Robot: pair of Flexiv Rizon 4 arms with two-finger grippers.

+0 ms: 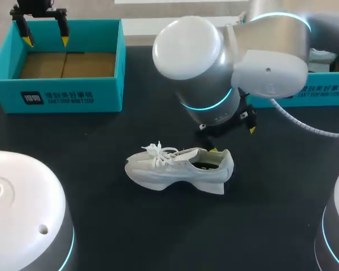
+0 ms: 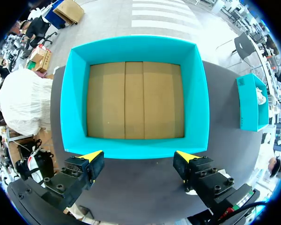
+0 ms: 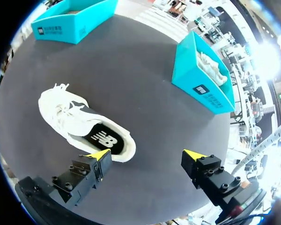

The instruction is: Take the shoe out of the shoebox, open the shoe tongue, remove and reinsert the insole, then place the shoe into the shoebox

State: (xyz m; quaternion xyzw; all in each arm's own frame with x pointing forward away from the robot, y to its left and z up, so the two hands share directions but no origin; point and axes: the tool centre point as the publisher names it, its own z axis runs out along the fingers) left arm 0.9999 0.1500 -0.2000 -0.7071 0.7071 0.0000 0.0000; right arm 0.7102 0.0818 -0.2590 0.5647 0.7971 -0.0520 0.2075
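Note:
A white shoe lies on its sole on the dark table, laces toward the left, its black insole showing in the opening. My right gripper hangs just above and behind the heel, open, holding nothing. In the right wrist view the shoe lies ahead of one fingertip of that gripper, not between the fingers. The teal shoebox stands at the far left, holding nothing on its cardboard floor. My left gripper hovers open over its near part; in the left wrist view the shoebox lies ahead of this gripper.
A second teal box stands at the far right with another white shoe inside. My right arm's bulky joint hangs over the table's middle. Open dark tabletop surrounds the shoe.

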